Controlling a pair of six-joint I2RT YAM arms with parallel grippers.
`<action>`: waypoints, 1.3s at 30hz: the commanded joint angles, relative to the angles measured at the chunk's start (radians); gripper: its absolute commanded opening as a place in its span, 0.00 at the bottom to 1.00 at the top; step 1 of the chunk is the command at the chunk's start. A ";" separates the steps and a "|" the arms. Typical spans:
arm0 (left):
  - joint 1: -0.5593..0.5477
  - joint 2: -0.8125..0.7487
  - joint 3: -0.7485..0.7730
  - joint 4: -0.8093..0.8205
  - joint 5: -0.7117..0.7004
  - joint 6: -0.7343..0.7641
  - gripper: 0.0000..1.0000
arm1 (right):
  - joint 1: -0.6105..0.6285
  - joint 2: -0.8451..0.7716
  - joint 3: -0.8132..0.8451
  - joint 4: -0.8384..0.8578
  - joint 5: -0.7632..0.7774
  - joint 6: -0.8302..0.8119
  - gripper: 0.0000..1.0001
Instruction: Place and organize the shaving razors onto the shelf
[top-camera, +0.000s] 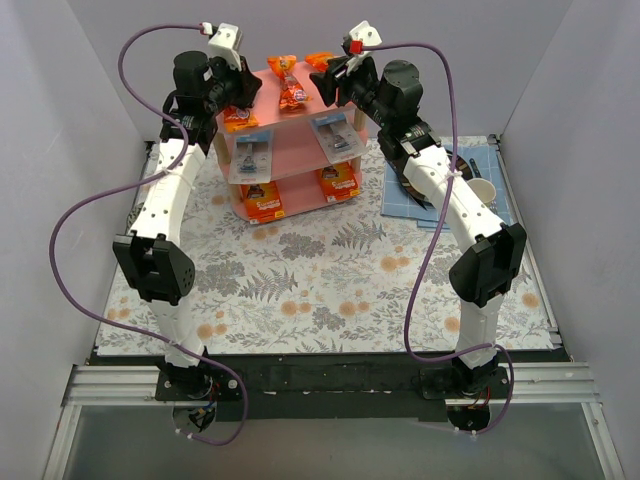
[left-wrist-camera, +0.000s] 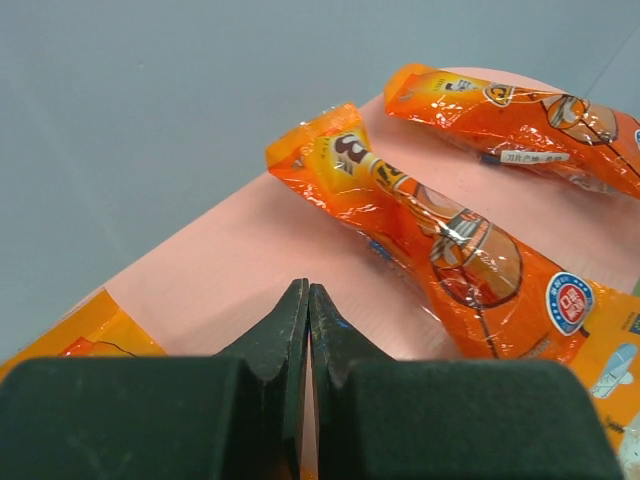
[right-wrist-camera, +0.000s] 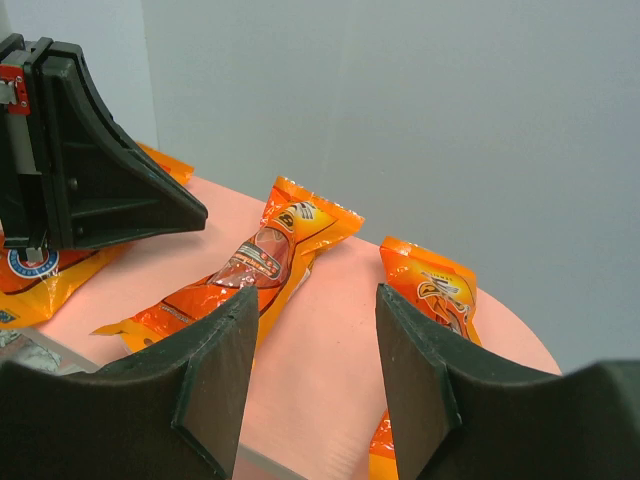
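— Top external view: what stands at the desk's far edge?

— A pink three-tier shelf unit with oval boards and pale wooden posts (top-camera: 292, 150), midway along that edge, on a floral tablecloth (top-camera: 300, 280). The left gripper (top-camera: 248, 96) hangs over the top board's left end, its fingers (left-wrist-camera: 285, 335) pressed together on nothing.

— And the razors?

— Long orange crinkly bags (left-wrist-camera: 440, 240) lie on the top board, clear white-blue blister packs (top-camera: 252, 155) on the middle one, flat orange rectangular cards (top-camera: 263, 203) on the bottom. The right gripper (top-camera: 332, 82) hovers over the top board's right end, fingers (right-wrist-camera: 215, 360) apart and empty. A blue cloth (top-camera: 405, 195) lies near the desk's far right corner.
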 joint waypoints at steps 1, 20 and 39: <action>0.039 -0.024 -0.014 0.049 0.064 0.004 0.00 | -0.003 -0.007 0.009 0.027 0.001 0.004 0.58; 0.071 -0.068 0.133 0.171 -0.064 -0.030 0.00 | -0.006 -0.014 0.020 0.056 0.082 -0.031 0.58; 0.243 -0.354 -0.319 0.078 -0.101 -0.059 0.00 | -0.147 -0.154 -0.129 0.090 0.191 -0.059 0.57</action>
